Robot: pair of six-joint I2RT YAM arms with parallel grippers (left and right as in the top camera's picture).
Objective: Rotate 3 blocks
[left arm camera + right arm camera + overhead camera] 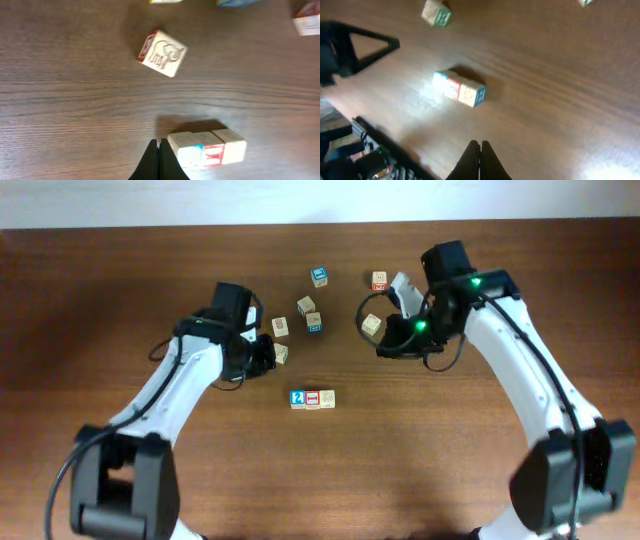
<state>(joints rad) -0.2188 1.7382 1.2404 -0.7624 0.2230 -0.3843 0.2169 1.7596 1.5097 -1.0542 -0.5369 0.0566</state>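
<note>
Target blocks sit as a tight three-cube row, faces touching, mid-table toward the near edge: blue-framed block, red-framed block, beige block, in that order from the robot's left. Left gripper is up-left of the row overhead, apart from it, no contact. In the left wrist view the row sits just to the right of the fingertips; can't tell the height over the table from that view. Left jaws are pressed together, holding nothing. A loose elephant cube, tilted off the row's axis, lies further out ahead of the left fingers. Right gripper is on the far right side of the row, well apart from it. In the right wrist view the row is ahead and slightly left of the tips, with bare wood between. Right jaws are also together and empty. A pale cube sits just beside the right gripper. Both arms reach in from the near corners with elbows out and forearms angled toward table centre, wrists pitched down. Other loose cubes are scattered beyond the row toward the far edge.
</note>
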